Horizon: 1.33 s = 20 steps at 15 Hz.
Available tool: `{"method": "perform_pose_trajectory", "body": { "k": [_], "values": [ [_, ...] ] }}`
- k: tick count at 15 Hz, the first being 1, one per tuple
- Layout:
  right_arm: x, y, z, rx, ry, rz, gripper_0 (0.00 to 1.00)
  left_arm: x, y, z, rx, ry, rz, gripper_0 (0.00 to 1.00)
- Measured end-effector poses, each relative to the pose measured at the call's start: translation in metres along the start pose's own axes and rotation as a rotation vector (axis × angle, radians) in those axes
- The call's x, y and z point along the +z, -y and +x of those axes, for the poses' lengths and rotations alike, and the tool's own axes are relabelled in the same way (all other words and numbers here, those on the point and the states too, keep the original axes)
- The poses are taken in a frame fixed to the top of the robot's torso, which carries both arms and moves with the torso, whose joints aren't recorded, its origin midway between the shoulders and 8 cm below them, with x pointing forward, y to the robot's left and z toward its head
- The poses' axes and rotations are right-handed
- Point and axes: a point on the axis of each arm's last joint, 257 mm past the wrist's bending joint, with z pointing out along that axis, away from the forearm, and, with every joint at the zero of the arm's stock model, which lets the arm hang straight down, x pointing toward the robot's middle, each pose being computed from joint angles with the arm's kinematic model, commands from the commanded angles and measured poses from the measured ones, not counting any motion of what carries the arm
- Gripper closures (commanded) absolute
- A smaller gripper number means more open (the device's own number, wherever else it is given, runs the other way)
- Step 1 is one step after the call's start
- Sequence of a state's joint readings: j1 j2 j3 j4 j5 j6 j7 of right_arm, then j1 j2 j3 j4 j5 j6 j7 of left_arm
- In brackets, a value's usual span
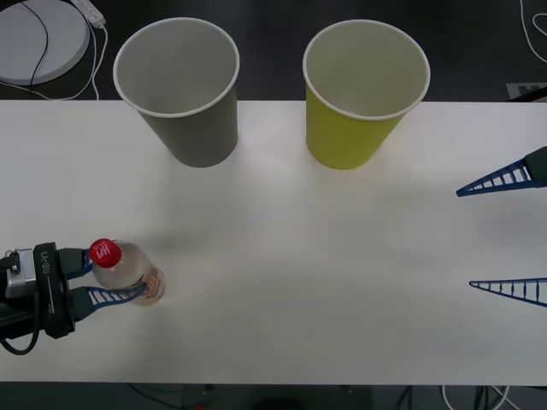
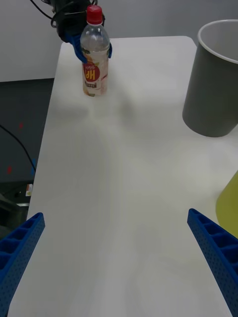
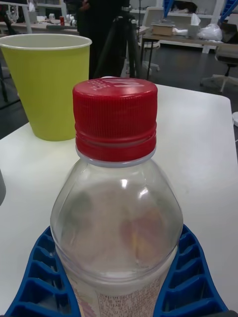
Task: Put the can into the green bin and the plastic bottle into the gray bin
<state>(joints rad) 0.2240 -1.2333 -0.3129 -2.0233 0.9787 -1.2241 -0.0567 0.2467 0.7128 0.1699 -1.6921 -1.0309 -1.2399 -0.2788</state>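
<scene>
The plastic bottle (image 1: 137,272), clear with a red cap, is held upright just above the table near the front left corner. My left gripper (image 1: 121,277) is shut on it, its blue fingers (image 3: 191,277) curved around the bottle (image 3: 116,213) below the shoulder. From the right wrist the bottle (image 2: 95,59) shows far off with those fingers wrapped around it. The gray bin (image 1: 192,128) stands at the back left, the green bin (image 1: 350,132) at the back right, both upright. My right gripper (image 1: 466,239) hangs open at the table's right side with nothing between its fingers. The can is out of view.
The white table (image 1: 299,282) lies bare between the bottle and the two cups. A round white disc (image 1: 38,38) with cables sits beyond the table's back left edge. The gray bin (image 2: 210,94) and green bin (image 2: 230,203) stand about a cup's width apart.
</scene>
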Motion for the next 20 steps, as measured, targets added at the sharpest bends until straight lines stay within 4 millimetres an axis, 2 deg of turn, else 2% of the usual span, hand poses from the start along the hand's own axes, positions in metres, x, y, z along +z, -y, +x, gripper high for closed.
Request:
{"method": "perform_pose_trajectory", "body": {
  "k": [8,20],
  "values": [
    [0.0,0.0,0.0,0.0,0.0,0.0,0.0,-0.022,-0.024,-0.011,-0.014,-0.085,-0.053,1.0],
    [0.0,0.0,0.0,0.0,0.0,0.0,0.0,-0.059,-0.09,-0.023,-0.034,-0.141,-0.239,1.0]
  ]
}}
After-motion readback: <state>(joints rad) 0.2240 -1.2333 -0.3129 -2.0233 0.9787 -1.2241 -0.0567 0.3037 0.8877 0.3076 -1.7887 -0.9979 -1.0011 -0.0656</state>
